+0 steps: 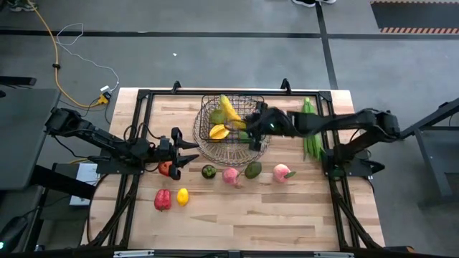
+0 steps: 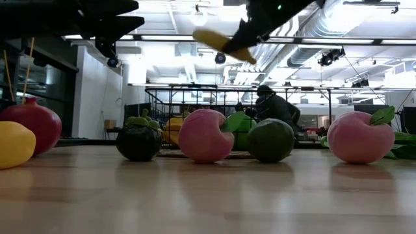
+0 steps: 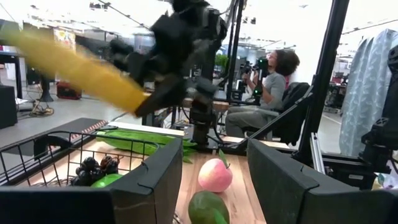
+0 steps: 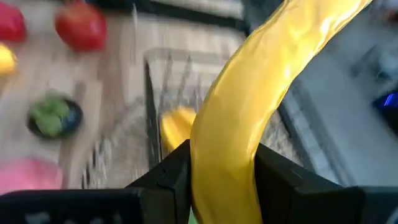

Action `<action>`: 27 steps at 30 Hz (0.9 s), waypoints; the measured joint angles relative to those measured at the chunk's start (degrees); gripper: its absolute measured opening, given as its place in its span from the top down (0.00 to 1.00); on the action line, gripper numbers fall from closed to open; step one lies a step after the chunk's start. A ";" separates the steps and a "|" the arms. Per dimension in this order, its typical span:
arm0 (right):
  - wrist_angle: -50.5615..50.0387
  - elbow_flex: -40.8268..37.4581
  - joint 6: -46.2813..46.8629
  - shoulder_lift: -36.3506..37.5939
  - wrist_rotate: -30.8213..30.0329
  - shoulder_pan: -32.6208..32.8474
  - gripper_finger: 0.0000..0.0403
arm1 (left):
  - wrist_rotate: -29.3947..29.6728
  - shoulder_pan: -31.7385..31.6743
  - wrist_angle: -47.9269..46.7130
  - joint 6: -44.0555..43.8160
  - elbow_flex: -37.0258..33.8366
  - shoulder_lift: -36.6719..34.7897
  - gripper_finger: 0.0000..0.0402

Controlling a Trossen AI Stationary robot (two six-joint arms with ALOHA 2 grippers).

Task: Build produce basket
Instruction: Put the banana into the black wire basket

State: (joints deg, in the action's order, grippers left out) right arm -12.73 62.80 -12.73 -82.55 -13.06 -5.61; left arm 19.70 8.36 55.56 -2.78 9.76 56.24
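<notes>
Waiting at the left side of the pale wooden worktop: left pincer, parted to a middling gap with nothing between the fingers, hanging well above a red apple and pointing right toward the dark wire-grid basket.

Lying loose on the boards nearer than the basket, left to right: a red pepper, a small yellow lemon, a dark round green-capped fruit, a pink peach, a green avocado and a second pink peach.

Sitting already inside the basket: a yellow starfruit and dark grapes.

Reaching in from the right over the basket: right pincer, clamping a long yellow banana across its middle. Hanging clear above the basket's open top, judging by the low view, with the banana's long axis slanting from far-left to near-right across the rim and one end sticking out leftward beyond the fingers. Basket therefore lying directly below this pincer, so lowering straight down seeming the thing called for; right arm clearly the nearer one for it.

Resting far right, beside that arm: a long green husk.
</notes>
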 joint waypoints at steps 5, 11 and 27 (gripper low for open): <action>-8.38 5.49 1.32 -6.36 8.93 -5.61 0.70 | 0.00 0.00 0.09 0.67 0.00 -0.01 0.58; -16.14 10.50 0.30 -13.05 10.90 -8.02 0.70 | 0.00 -0.04 0.05 1.06 0.00 -0.01 0.58; -17.73 12.03 2.39 -17.20 20.01 -9.04 0.69 | 0.04 -0.04 -0.01 1.50 0.00 -0.01 0.58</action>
State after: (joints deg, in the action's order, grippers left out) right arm -30.46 74.83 -10.34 -99.76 6.96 -14.66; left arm 19.75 8.32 55.55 -1.28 9.76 56.23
